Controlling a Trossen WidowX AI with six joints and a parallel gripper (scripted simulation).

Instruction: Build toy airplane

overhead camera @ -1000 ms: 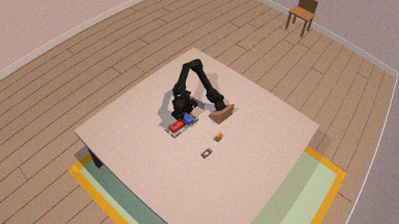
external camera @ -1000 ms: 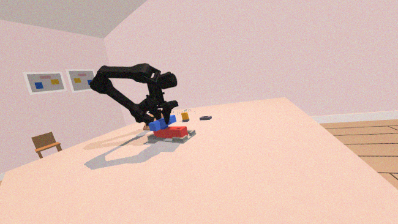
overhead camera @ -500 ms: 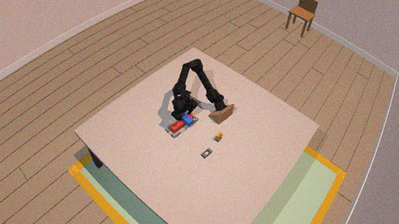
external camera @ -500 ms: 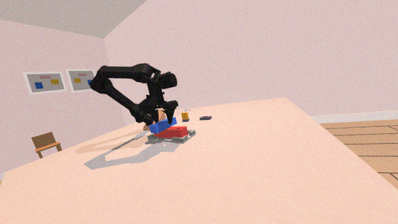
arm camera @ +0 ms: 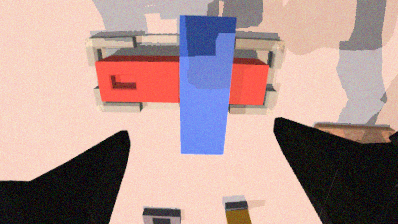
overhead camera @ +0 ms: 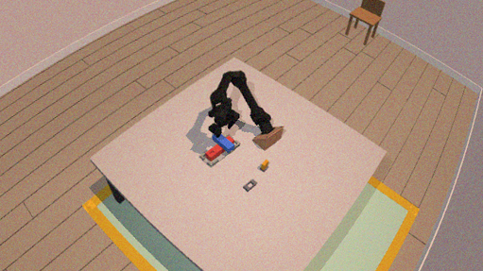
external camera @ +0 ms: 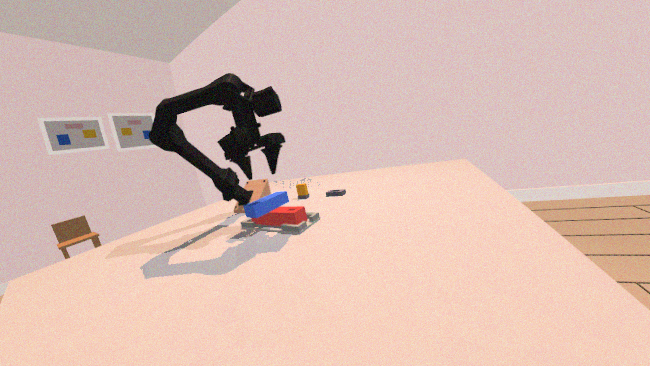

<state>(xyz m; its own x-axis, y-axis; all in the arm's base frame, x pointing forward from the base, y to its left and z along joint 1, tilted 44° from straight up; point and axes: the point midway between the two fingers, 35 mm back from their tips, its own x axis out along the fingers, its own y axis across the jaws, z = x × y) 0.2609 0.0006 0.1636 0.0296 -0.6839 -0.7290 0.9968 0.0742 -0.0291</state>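
Gripper (overhead camera: 226, 127) (external camera: 261, 176) (arm camera: 202, 130): one, jaws wide apart, nothing held, touching nothing. Blue wing (overhead camera: 224, 143) (external camera: 267, 204) (arm camera: 206, 90): one, at twelve o'clock between the fingertips in wrist view.

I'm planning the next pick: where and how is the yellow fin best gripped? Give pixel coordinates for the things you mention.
Probably by its upper part, from straight above, fingers on opposite sides: the yellow fin (overhead camera: 264, 164) (external camera: 302, 189) (arm camera: 238, 217) stands upright, its top exposed, while a small dark holder (external camera: 303, 197) surrounds its foot.

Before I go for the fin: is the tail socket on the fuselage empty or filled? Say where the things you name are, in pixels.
Empty. The wrist view shows an open recess in the red fuselage (overhead camera: 214, 152) (external camera: 291, 215) (arm camera: 155, 82), with the blue wing (overhead camera: 224, 143) (external camera: 267, 204) (arm camera: 204, 110) lying beside it.
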